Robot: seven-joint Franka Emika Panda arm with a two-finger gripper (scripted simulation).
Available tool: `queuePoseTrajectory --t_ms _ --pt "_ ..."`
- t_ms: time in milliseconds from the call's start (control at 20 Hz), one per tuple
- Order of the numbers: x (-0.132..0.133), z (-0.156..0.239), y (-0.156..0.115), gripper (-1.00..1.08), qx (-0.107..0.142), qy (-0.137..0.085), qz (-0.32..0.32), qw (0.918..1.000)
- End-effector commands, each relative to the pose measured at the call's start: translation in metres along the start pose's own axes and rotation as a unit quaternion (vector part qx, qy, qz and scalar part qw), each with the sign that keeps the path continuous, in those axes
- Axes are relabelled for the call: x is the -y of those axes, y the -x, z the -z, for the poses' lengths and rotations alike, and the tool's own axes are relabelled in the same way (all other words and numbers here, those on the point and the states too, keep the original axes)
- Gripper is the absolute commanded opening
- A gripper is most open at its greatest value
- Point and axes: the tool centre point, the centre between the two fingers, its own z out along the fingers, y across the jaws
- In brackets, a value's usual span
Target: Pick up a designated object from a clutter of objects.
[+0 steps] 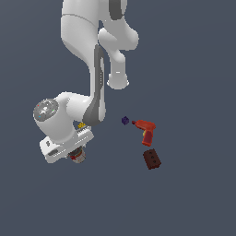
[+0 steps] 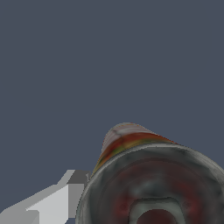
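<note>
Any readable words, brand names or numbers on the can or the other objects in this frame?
None readable.
can: red-and-white label, blurred colour bands only.
drill, brick, purple cube: no markings seen.
Grey disc on the arm: coloured specks, too small to read.

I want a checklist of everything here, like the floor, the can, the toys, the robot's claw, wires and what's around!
Surface: plain dark grey-blue floor.
Job's thing: red-and-white can under the hand; fills the lower right of the wrist view.
Clutter: purple cube, red drill, dark brown brick grouped toward the exterior view's right; yellow block peeks beside the wrist.
Gripper: gripper at the can; grip cannot be told.
Cables: nothing seen.
Surroundings: nothing seen.
</note>
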Motion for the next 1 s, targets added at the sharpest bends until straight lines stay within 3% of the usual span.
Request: queuePoseTrajectory --t_ms 0,500,950 --pt "0.000 0.000 0.000 -1.00 0.000 0.000 0.000 1.0000" --pt "0.007 0.015 0.000 -1.00 0.000 0.000 0.000 1.0000" --pt "0.031 0.070 -0.001 -1.00 0.000 0.000 0.000 1.0000"
